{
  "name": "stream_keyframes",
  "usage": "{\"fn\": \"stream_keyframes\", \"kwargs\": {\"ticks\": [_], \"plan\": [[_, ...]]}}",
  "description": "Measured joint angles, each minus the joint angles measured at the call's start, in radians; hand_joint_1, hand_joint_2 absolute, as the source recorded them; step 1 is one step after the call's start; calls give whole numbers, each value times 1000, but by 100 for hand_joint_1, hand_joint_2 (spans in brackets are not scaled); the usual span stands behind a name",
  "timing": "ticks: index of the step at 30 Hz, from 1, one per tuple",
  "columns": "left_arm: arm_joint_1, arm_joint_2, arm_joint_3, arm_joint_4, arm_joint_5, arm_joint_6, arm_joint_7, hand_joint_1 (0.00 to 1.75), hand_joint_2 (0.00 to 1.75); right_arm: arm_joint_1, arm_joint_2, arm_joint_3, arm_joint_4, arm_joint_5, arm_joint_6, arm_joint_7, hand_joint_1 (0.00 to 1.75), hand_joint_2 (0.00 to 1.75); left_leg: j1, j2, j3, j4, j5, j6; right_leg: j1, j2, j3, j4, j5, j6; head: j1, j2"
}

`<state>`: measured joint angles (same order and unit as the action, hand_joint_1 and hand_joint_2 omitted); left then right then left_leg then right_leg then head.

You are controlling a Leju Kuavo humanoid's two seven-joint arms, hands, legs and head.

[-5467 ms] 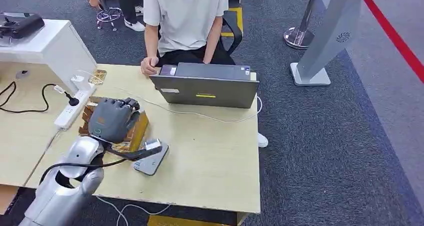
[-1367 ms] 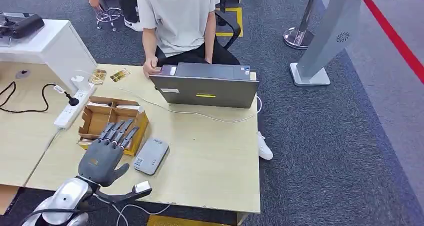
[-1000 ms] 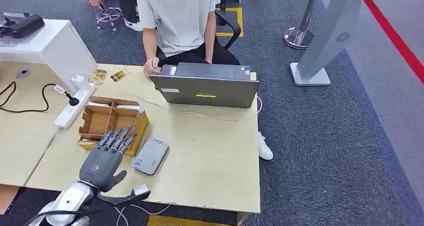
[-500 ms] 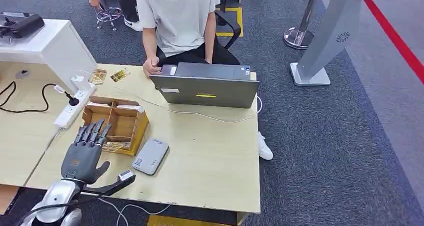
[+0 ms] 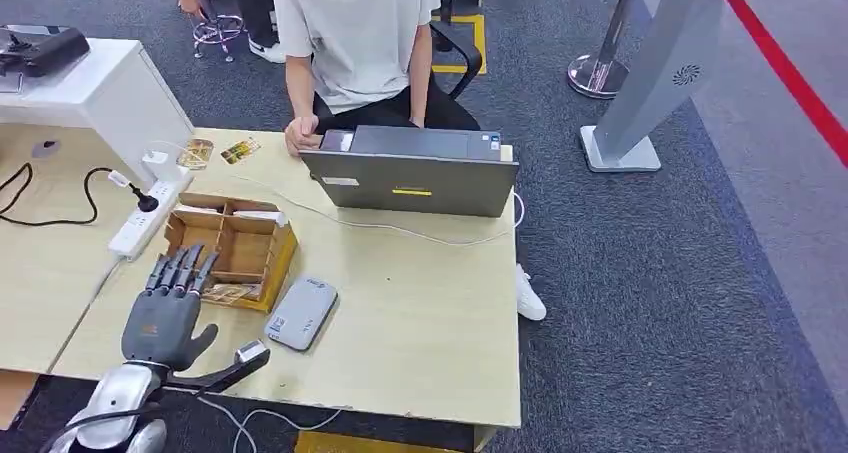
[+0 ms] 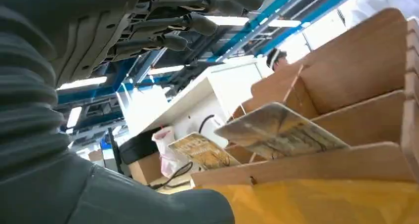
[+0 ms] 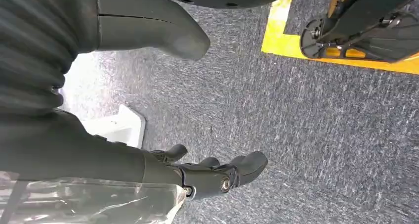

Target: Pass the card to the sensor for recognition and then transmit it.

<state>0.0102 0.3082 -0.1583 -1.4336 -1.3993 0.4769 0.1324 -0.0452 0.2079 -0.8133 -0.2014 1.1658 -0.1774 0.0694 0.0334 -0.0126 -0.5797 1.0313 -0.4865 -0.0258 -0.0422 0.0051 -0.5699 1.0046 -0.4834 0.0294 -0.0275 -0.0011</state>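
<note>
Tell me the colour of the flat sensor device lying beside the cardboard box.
Grey, with a small white label at one end; the flat grey sensor device shows best in the head view.

Sitting on the pale wooden table (image 5: pixel 420 313): one compartmented brown cardboard box (image 5: pixel 232 249), one flat grey card sensor (image 5: pixel 301 313), one dark grey laptop (image 5: pixel 412 169), one white power strip (image 5: pixel 145 216), two small printed cards (image 5: pixel 240 152) at the far left.

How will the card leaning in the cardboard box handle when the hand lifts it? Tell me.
The card looks thin and flat, so probably light and fairly stiff. It leans tilted against a divider of the cardboard box, so an edge pinch seems easiest. Its printed face looks glossy, perhaps slippery. The left hand holds nothing.
</note>
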Motion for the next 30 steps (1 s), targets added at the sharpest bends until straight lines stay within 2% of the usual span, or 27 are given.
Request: {"fn": "stream_keyframes", "kwargs": {"ticks": [14,15,19,30], "plan": [[-41,-24,42,72,-45,75,-33,0,175,0,-1,21,0,33,6,0,0,175,0,0,0,0,0,0,0,0,0,0,0,0,0,0],[-49,-26,42,80,-48,76,-33,175,175,0,-1,21,0,33,6,-2,0,175,0,0,0,0,0,0,0,0,0,0,0,0,0,0],[-66,-32,42,100,-47,72,-33,175,175,-1,-1,23,0,33,6,-6,0,175,0,0,0,0,0,0,0,0,0,0,0,0,0,0],[-91,-33,42,140,5,8,-42,175,175,-1,-4,23,0,29,8,-14,0,175,0,0,0,0,0,0,0,0,0,0,0,0,0,0]]}}
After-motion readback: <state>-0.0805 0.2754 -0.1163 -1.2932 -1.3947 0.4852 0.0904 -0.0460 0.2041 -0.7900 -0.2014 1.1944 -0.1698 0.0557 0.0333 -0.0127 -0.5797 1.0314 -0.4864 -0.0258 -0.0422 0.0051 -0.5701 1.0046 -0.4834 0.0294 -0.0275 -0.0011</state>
